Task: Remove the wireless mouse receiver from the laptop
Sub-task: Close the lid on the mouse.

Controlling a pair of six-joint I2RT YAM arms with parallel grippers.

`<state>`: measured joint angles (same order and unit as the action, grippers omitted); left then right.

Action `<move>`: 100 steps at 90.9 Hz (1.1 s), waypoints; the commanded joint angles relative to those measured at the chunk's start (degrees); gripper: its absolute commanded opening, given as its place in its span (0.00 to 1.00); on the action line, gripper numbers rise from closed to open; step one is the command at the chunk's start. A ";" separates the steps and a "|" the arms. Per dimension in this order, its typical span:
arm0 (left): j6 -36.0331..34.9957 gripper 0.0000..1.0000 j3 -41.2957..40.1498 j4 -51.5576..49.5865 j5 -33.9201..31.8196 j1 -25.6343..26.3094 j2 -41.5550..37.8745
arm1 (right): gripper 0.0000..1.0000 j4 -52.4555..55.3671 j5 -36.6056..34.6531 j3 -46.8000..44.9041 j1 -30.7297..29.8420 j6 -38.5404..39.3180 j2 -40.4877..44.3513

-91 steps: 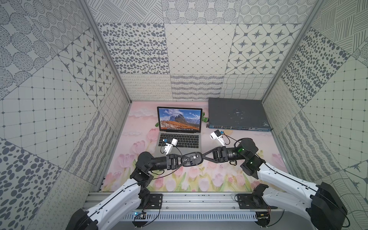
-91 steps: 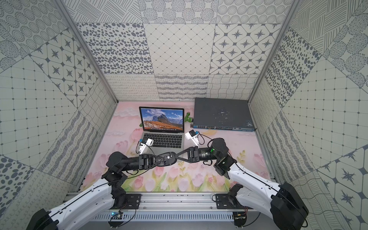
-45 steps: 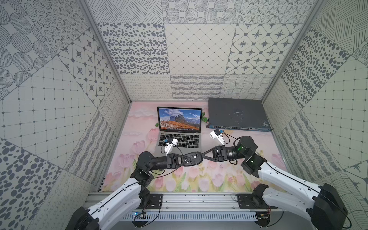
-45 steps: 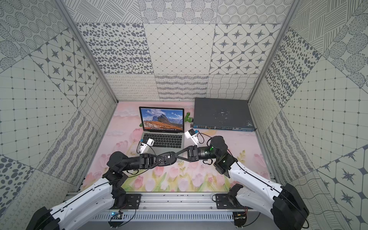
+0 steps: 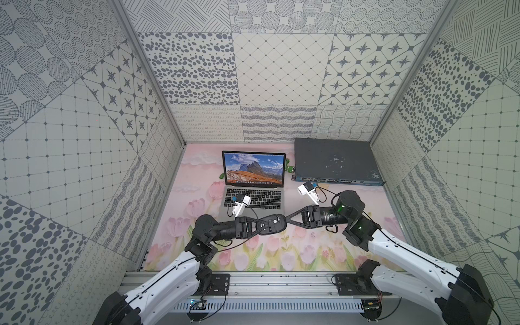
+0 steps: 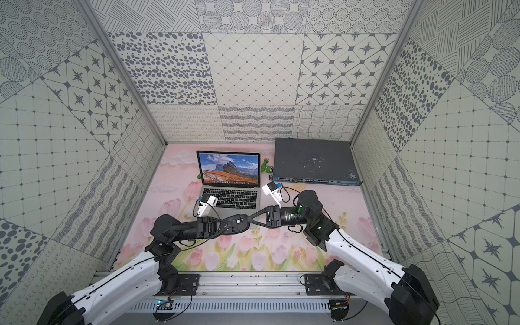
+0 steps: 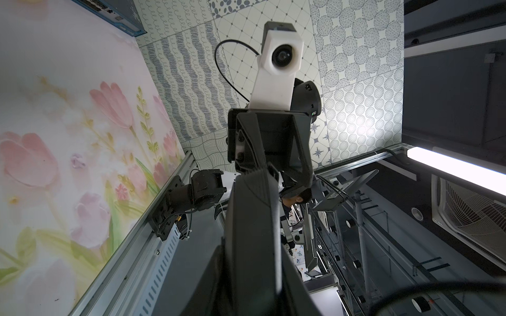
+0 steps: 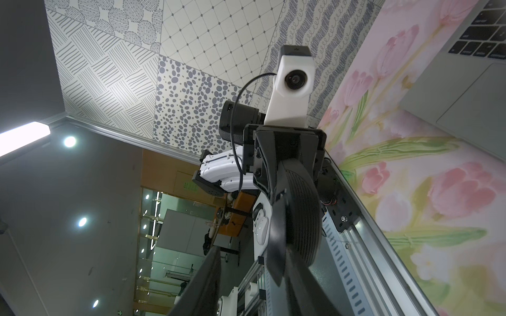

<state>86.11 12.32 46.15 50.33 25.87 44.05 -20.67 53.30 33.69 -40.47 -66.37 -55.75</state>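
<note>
As my right claw (image 5: 286,219) eases its jaws apart, wider than a moment ago, it lets go of one end of the black oval mouse (image 5: 274,223) with the round white logo. From my right wrist I see a clear gap between one finger (image 8: 208,284) and the mouse's ribbed flank. My left claw (image 5: 264,226) has not shifted. It is pressed together on the other end of the mouse and, I judge, now carries it alone. The mouse hangs well above the pink tulip-printed counter (image 5: 281,253), in front of the slim silver-grey laptop (image 5: 264,197) with black keys. Both arms sit about where they were, and only that grip has changed.

I cannot make out the tiny black wireless mouse receiver in any view. It is too small, and the laptop's side edges show me no stub I could swear to, so I judge the removal unproven from here. The freed right claw is nearer the laptop's right edge, so it seems the one to go looking there. The flat dark grey network switch box (image 5: 334,160) behind plays no part.
</note>
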 commanded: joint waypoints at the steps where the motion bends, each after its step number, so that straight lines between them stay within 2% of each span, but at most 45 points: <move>1: 0.36 0.21 -0.03 7.53 1.53 -0.02 0.39 | 0.42 4.15 -1.34 2.30 0.11 3.53 0.98; 44: 0.61 0.21 -0.32 8.60 1.68 -0.03 1.21 | 0.45 8.56 -2.08 4.95 0.08 5.94 1.27; 53: 0.62 0.21 -0.21 8.77 1.63 -0.02 1.27 | 0.49 9.92 -2.18 5.53 0.13 6.74 1.77; 70: 0.49 0.21 -0.16 9.00 1.63 -0.01 1.54 | 0.62 24.87 -5.54 9.71 0.13 16.47 4.16; 85: 0.02 0.21 -0.10 8.53 1.54 -0.02 1.71 | 0.71 33.72 -8.51 12.91 -0.69 20.70 3.98; 100: -0.64 0.21 -0.10 7.79 1.11 -0.03 2.04 | 0.72 39.96 -12.75 15.63 -2.35 24.01 3.36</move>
<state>86.96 12.32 50.02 50.96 25.89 45.78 13.17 44.64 46.98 -41.82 -46.96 -52.21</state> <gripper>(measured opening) 0.289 0.721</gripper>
